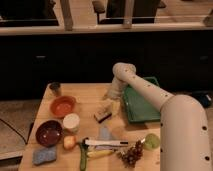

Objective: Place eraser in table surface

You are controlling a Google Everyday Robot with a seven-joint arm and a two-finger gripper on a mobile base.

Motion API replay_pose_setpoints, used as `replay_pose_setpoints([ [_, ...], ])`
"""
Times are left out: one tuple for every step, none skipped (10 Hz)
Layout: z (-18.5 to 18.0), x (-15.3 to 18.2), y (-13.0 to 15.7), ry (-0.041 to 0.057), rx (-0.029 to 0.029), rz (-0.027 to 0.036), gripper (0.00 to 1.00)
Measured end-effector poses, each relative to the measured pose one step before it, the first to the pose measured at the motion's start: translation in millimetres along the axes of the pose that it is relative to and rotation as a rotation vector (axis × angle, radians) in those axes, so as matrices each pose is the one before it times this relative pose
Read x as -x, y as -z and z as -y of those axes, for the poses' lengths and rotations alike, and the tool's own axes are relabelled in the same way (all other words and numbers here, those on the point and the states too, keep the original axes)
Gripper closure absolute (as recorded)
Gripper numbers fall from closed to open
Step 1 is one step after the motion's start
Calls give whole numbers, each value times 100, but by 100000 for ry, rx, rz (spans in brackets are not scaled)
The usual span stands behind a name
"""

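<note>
The eraser (pixel 103 116), a small block with a pale top over a dark base, lies on the wooden table surface (pixel 86 96) near its middle, left of the dark green tray. My gripper (pixel 113 103) hangs from the white arm that reaches in from the lower right. It sits above and to the right of the eraser. I cannot tell whether it holds the eraser.
The dark green tray (pixel 141 104) lies at the right. An orange bowl (pixel 62 106), dark red bowl (pixel 48 132), white cup (pixel 71 122), blue-grey sponge (pixel 44 155) and small dark cup (pixel 55 88) stand left. A pale blue piece (pixel 105 133), knife (pixel 106 143), grapes (pixel 131 154) and green apple (pixel 151 141) lie in front.
</note>
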Motion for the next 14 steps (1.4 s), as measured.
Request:
replay_pose_setpoints([
  [1,2,4,-2,-4,-1,20],
  [1,0,0,-3,0,1,20],
  [-1,-1,-2,1,1,2,20],
  [1,1,4,1,-3,-3,20],
  [-2,-1,-2,1,4,3,20],
  [4,1,4,-1,-7,-4,20],
  [-3,-2,-2,-1,6,-2,20],
  [1,-3,1,-6,-6,0,20],
  [2,6,12,13,-11,-14,20],
  [26,27,110,37,-147,-76,20],
  [-12,-19,-5,-27,5,4,20],
  [4,12,-8,22,17,0,20],
  [1,5,-7,9,9,2,20],
  [4,1,4,1,-9,-3,20],
])
